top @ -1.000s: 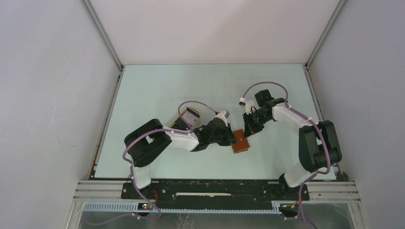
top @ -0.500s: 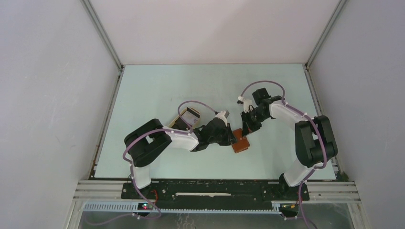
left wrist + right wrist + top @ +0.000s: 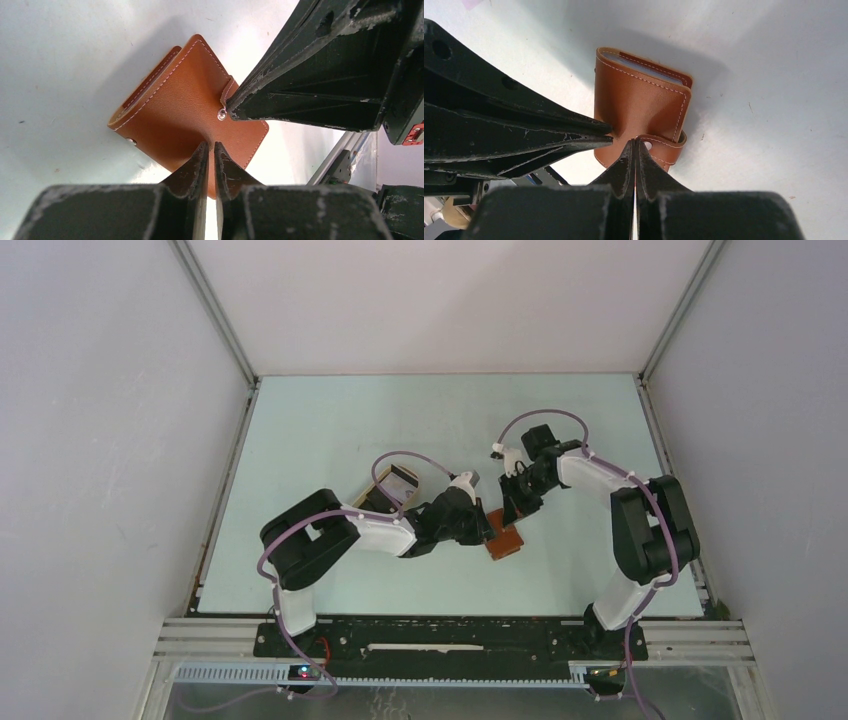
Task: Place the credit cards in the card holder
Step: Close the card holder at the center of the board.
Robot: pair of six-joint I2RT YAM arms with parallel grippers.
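Note:
The reddish-brown card holder (image 3: 504,539) lies folded on the table between both grippers. It also shows in the left wrist view (image 3: 175,110) and the right wrist view (image 3: 639,102). My left gripper (image 3: 210,145) is shut, with its tips pressing down on the holder's cover. My right gripper (image 3: 634,142) is shut, with its tips at the clasp tab (image 3: 666,148) beside the snap. A greyish card edge (image 3: 649,68) shows inside the fold. More credit cards (image 3: 402,479) lie in the tray behind the left arm.
A tan tray (image 3: 378,496) sits left of the card holder, partly hidden by the left arm and its cable. The two grippers (image 3: 492,527) (image 3: 515,512) stand close together over the holder. Walls enclose the table on three sides.
The right arm's elbow and forearm have swung a little to the left while its tips stay at the card holder. The left arm and the holder have not moved.

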